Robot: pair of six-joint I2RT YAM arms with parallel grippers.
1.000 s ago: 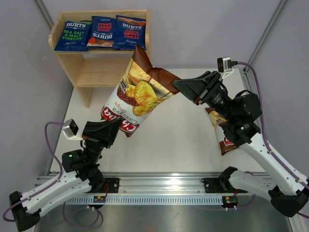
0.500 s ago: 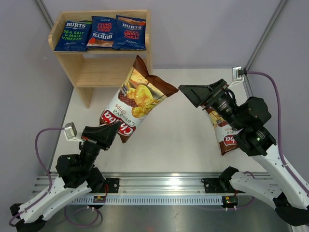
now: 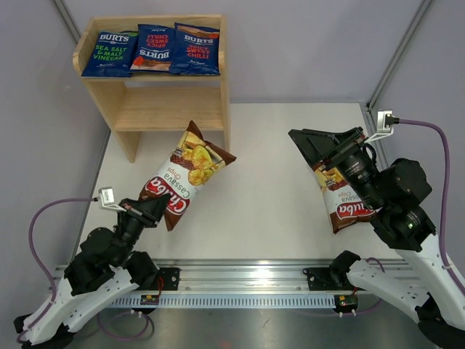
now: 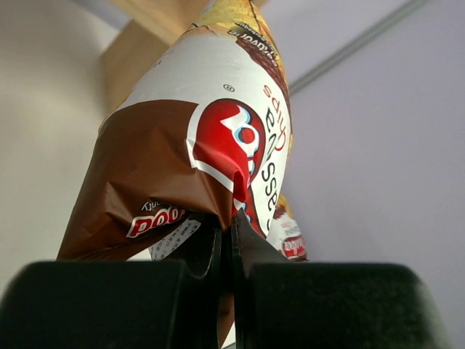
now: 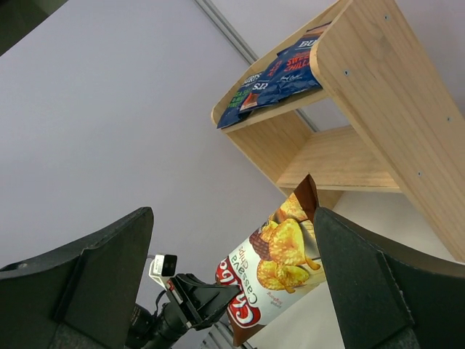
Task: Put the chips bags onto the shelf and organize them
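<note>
Top external: left gripper point(image 3: 157, 211) clamped on the bottom seam of the held Chuba bag point(image 3: 183, 173), which is in the air, tilted up toward the shelf point(image 3: 224, 80), top corner near the right side panel and low tier. Left arm low, reaching forward and right. Right gripper point(image 3: 324, 141) has its fingers wide apart with nothing between them, arm raised over the second Chuba bag point(image 3: 349, 209), which lies flat on the table point(image 3: 269, 211) and is partly hidden under the arm. 3 Burts bags point(image 3: 154, 48) lie in a row on the top tier; the low tier looks free.

Left wrist: fingers point(image 4: 205, 246) pinched together on the crimped seam of the held Chuba bag point(image 4: 211, 145), which stands up and away from the camera. Wood of the shelf point(image 4: 134, 54) behind.

Right wrist: right gripper point(image 5: 232, 218) spread, 2 fingers point(image 5: 94, 269) at the frame edges, empty. Between them are the held Chuba bag point(image 5: 272, 269) and left gripper point(image 5: 197, 294), with the shelf point(image 5: 392, 109) and Burts bags point(image 5: 276, 80) above.

Handling, judged: bag is light, puffy, glossy film, likely slippery, with crushable contents. Grip the flat seam or a corner, not the belly. Held by 1 end it will flop and swing, so slide it in slowly.
</note>
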